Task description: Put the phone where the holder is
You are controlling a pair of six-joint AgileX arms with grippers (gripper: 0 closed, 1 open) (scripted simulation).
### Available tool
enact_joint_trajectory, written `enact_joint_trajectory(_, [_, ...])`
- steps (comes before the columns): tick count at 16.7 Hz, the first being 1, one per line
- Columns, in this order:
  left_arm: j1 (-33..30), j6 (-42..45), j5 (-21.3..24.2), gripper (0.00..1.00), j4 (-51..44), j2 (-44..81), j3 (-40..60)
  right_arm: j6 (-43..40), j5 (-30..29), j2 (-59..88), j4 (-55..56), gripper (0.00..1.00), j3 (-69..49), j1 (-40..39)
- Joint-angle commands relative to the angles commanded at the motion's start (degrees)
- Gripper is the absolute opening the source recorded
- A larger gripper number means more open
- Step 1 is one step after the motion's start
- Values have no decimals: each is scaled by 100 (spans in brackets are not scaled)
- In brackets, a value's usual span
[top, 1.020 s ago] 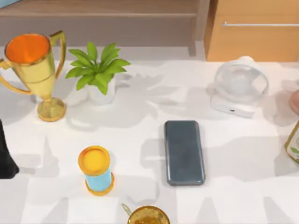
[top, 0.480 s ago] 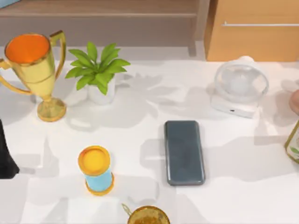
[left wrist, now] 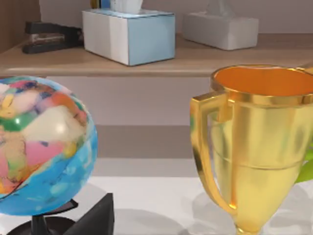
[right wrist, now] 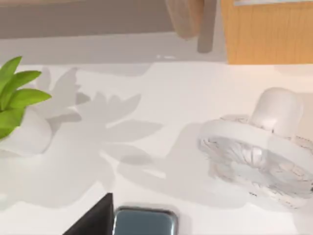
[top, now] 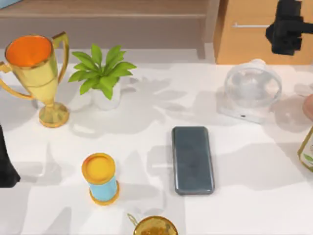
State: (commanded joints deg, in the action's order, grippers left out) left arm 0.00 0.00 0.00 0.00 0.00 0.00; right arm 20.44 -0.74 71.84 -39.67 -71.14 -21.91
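Right arm: its end effector (top: 287, 27) hangs high at 1 o'clock, beyond the fan (top: 250, 90); finger state cannot be told.
Left arm: parked at 9 o'clock.
Phone (top: 192, 159): flat on the surface (top: 146, 127), centre.

The top view's edges cut off the gold cup (top: 155, 226) at the bottom and the bottle (top: 307, 150) at right.

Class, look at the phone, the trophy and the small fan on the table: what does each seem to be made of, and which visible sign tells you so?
The phone: likely glass over a dark grey body, glossy, with soft reflections across its flat face. The trophy: polished gold-coloured metal, or plated plastic; bright highlights run down its cup. The fan: seemingly white plastic with a translucent grille, since the table shows faintly through it.
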Motion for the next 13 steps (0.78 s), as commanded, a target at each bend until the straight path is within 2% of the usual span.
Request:
enact_joint_trajectory(7, [0, 0, 0, 100, 0, 0, 0, 1183, -26, 3443, -1790, 100, -1821, -1105])
enact_joint_trajectory(13, [0, 0, 0, 100, 0, 0, 0, 1816, -23, 4817, -2335, 100, -2404, -1707])
